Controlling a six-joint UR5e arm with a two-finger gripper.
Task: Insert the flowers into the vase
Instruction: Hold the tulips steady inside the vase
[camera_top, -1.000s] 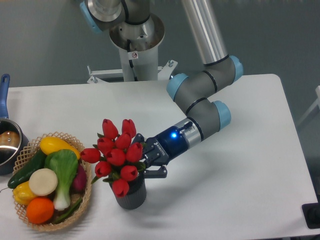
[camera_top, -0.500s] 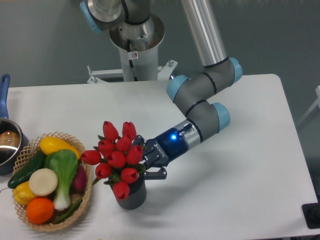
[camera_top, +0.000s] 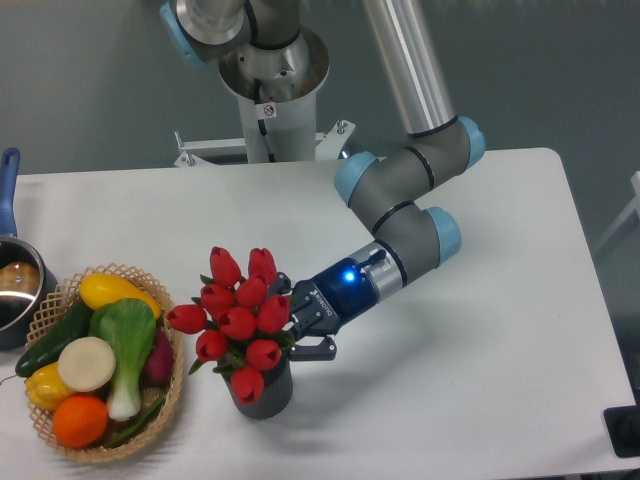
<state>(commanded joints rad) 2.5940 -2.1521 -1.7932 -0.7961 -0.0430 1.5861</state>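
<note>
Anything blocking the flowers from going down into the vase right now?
Nothing visible does. The flowers sit directly over the vase, with the hand at their right side. The vase mouth itself is hidden behind the blooms.

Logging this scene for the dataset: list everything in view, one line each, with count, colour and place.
flowers: one bunch, red with green leaves, over the vase, front centre
vase: one, dark grey, on the table under the flowers
basket: one, tan wicker, front left, holding mixed vegetables
pot: one, steel with blue handle, left edge
table: one, white
arm: one, grey with blue joints, reaching in from the back
end effector: one, black, at the flowers; grip hidden by the blooms
</note>
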